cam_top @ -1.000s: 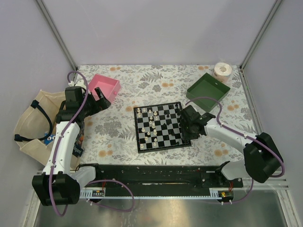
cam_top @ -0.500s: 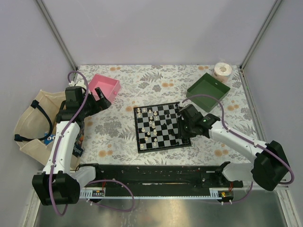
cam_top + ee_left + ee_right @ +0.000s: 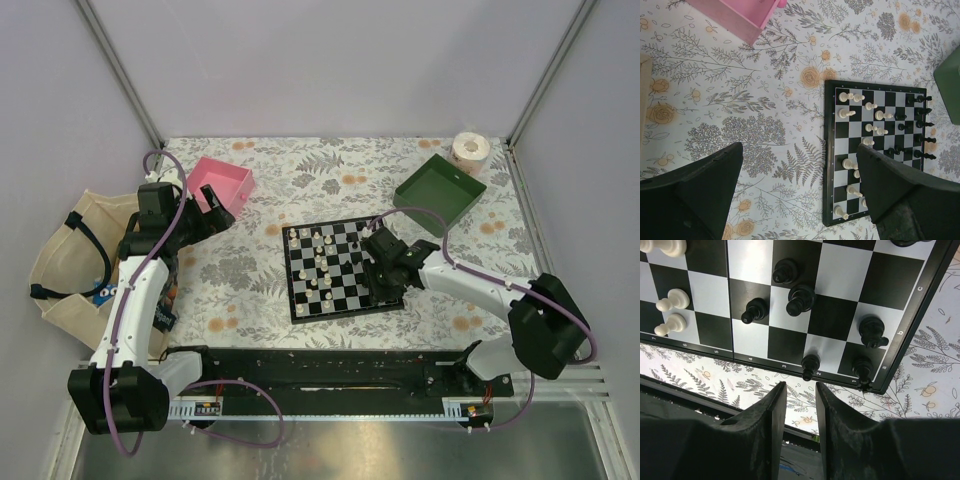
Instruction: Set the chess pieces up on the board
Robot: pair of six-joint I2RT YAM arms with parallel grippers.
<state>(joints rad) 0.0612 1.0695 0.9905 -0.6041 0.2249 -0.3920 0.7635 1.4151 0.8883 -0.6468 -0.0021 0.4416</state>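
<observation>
Closest in, the right hand (image 3: 801, 387) hangs low over the right side of the board (image 3: 828, 150). Its fingers are only a crack apart with nothing in between, and the tips sit just short of a black pawn (image 3: 810, 367). The board lies mid-surface (image 3: 300, 180), and the chess pieces (image 3: 845, 113) are all over it: cream ones scattered on the left half, black ones mostly along the right edge. Further back on the left, well away from the board, the left hand (image 3: 800, 150) is spread wide and empty, right beside the pink tray (image 3: 222, 182). The green tray (image 3: 440, 188) is back right, with a tape roll (image 3: 470, 150) behind it.
</observation>
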